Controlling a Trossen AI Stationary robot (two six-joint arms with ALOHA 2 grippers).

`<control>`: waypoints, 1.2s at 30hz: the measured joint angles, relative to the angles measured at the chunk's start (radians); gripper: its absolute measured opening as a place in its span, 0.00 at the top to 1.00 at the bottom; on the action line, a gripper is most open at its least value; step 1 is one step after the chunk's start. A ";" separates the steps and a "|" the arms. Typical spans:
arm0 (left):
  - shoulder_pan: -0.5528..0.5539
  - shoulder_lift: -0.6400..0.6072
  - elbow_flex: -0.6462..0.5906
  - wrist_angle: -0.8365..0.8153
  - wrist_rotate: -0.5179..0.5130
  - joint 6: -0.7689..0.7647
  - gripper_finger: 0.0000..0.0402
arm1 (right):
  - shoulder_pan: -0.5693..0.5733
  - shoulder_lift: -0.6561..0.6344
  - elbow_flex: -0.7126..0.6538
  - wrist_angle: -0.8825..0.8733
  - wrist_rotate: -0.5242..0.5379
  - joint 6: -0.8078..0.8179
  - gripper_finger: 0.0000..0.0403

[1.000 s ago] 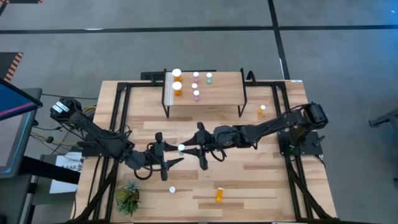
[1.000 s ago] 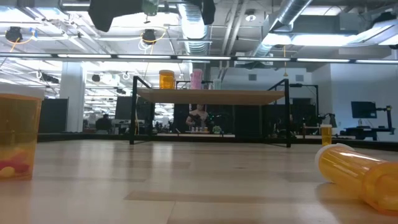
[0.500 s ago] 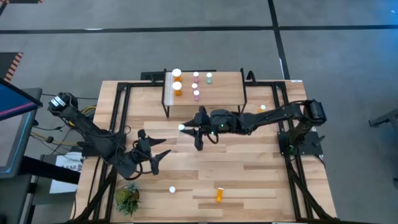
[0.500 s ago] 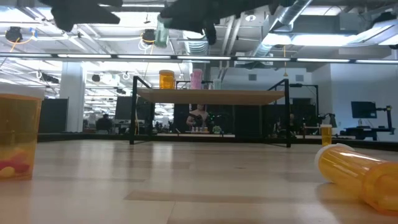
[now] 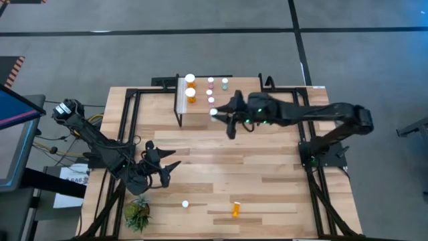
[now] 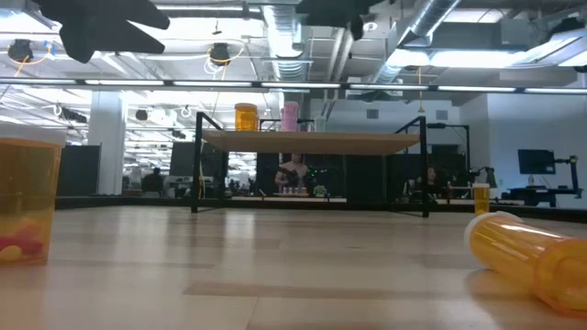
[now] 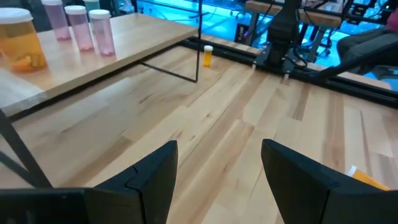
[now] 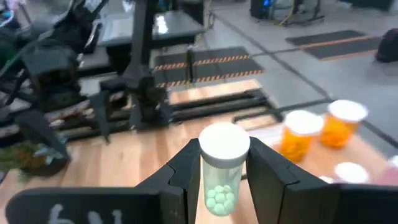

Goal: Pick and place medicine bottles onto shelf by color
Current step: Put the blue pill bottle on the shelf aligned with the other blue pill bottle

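Since the earlier frames, the right arm had carried its bottle from mid-table up to the front edge of the shelf, and the left arm had pulled back toward the table's left side.

At the far left of the high view, the left gripper (image 5: 162, 167) hung over the table beyond the potted plant (image 5: 138, 213), its fingers (image 7: 152, 180) spread apart with nothing between them. A white-capped bottle (image 5: 185, 203) stood on the table near the front edge, just right of the plant. An orange bottle (image 5: 235, 209) lay further right along the same edge; in the low view it lay on its side (image 6: 532, 258).

On the shelf (image 5: 241, 100), near its left end, stood two larger orange bottles (image 5: 190, 88) beside the white strip. To their right stood three pink bottles (image 5: 210, 91) and, beyond them, one pale green bottle (image 5: 225, 84). The left wrist view showed three bottles (image 7: 79, 26) standing upright in a row next to an orange one (image 7: 18, 37).

The right gripper (image 5: 218, 114) was at the shelf's front edge, just right of the pink bottles. Its fingers (image 8: 273, 168) were clamped on a pale green bottle (image 8: 221, 168), held upright with the white cap uppermost and the green pills visible inside.

A small orange bottle (image 7: 208, 55) stood on the table beyond the right end of the shelf, visible in the left wrist view.
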 joint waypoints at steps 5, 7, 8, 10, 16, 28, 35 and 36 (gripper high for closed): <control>0.000 0.000 0.000 0.000 -0.007 -0.006 0.45 | -0.047 -0.042 0.000 -0.059 0.000 -0.028 0.69; 0.000 0.000 0.000 0.001 -0.010 -0.006 0.45 | -0.071 -0.044 0.000 -0.084 0.000 -0.037 0.69; 0.000 0.000 0.000 0.000 -0.011 -0.006 0.45 | -0.084 -0.044 0.000 -0.094 0.000 -0.041 0.69; 0.000 0.000 0.000 -0.001 -0.018 -0.006 0.45 | -0.105 -0.032 0.000 -0.092 0.000 -0.039 0.69; 0.000 0.000 0.000 -0.005 -0.032 -0.001 0.45 | -0.138 -0.047 -0.060 -0.031 -0.011 -0.054 0.69; 0.057 0.000 0.000 -0.005 -0.114 0.009 0.45 | -0.322 -0.115 -0.298 0.256 -0.042 -0.057 0.69; 0.127 0.000 0.000 -0.005 -0.097 0.030 0.45 | -0.353 0.020 -0.299 0.317 -0.068 -0.079 0.69; 0.136 0.000 0.000 -0.006 -0.083 0.031 0.45 | -0.358 0.035 -0.300 0.329 -0.070 -0.080 0.69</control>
